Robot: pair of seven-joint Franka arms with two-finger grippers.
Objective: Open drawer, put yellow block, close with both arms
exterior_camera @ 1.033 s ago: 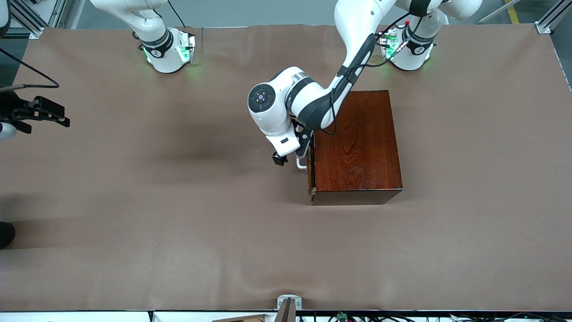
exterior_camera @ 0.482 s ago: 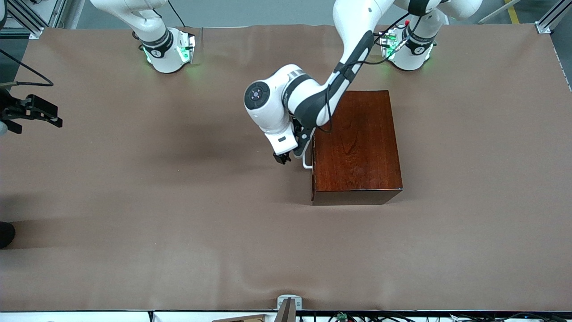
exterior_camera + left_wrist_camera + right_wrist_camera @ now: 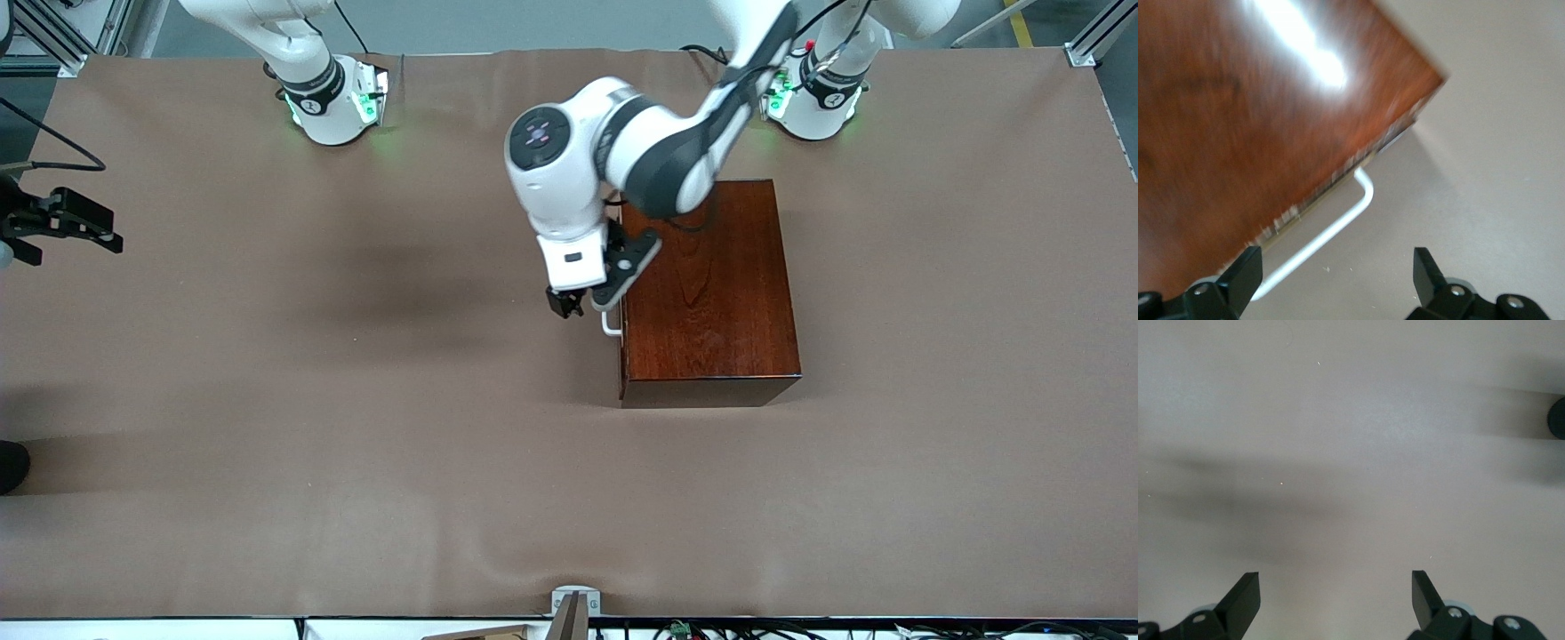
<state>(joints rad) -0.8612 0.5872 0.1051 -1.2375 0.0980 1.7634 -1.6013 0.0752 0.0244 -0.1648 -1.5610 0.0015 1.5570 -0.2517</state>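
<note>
The dark wooden box (image 3: 711, 293) stands mid-table toward the left arm's end, and its drawer (image 3: 621, 351) sits pushed in flush. The white handle (image 3: 610, 327) faces the right arm's end. My left gripper (image 3: 589, 295) hangs open just above that handle. In the left wrist view the handle (image 3: 1338, 227) runs along the box (image 3: 1238, 120), and nothing lies between the left gripper's (image 3: 1337, 273) jaws. My right gripper (image 3: 100, 227) waits open over bare table at the right arm's end; its wrist view shows my right gripper (image 3: 1336, 593) over bare mat. The yellow block is out of view.
A metal bracket (image 3: 573, 604) sits at the table edge nearest the front camera. A dark round object (image 3: 11, 467) pokes in at the right arm's end of the table. Both arm bases (image 3: 338, 102) (image 3: 813, 98) stand at the table's farthest edge.
The drawer, slightly out a second ago, now sits flush in the box. My left gripper has lifted and turned above the handle. My right gripper drifted slightly toward the table's end.
</note>
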